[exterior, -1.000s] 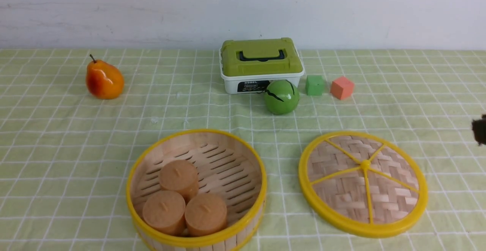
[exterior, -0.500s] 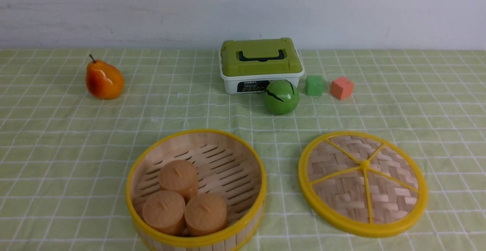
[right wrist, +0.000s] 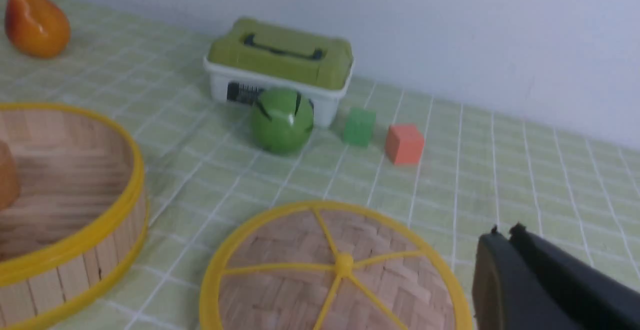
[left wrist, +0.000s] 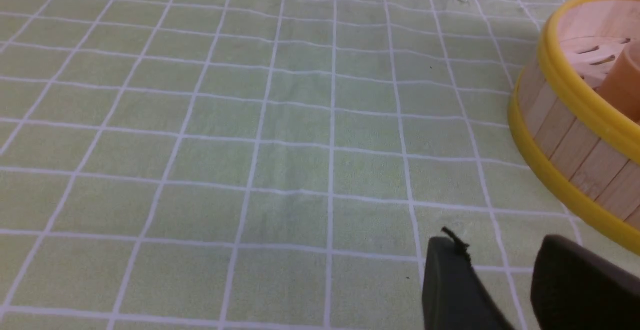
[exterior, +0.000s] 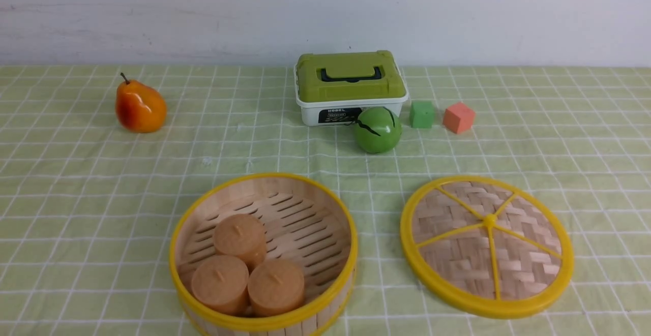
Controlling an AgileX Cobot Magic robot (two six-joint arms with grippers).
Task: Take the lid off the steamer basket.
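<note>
The steamer basket [exterior: 325, 209] stands uncovered at the front centre, with three tan round buns [exterior: 239, 237] inside. It also shows in the left wrist view [left wrist: 565, 135] and the right wrist view [right wrist: 75, 240]. The lid [exterior: 485, 244] lies flat on the cloth to its right, apart from it; it also shows in the right wrist view [right wrist: 330, 270]. Neither gripper shows in the front view. My left gripper [left wrist: 492, 255] is open and empty over bare cloth beside the basket's wall. My right gripper [right wrist: 502, 235] is shut and empty, high above the table, off to the right of the lid.
A white box with olive-green top [exterior: 350, 87] stands at the back centre, with a green ball [exterior: 377, 129] in front of it and a green cube [exterior: 422, 114] and an orange cube [exterior: 458, 117] to its right. A pear [exterior: 140, 107] lies at the back left.
A dark tip of my right gripper showed at the front view's right edge a second ago; it has since gone out of that view. The basket and lid have not moved.
</note>
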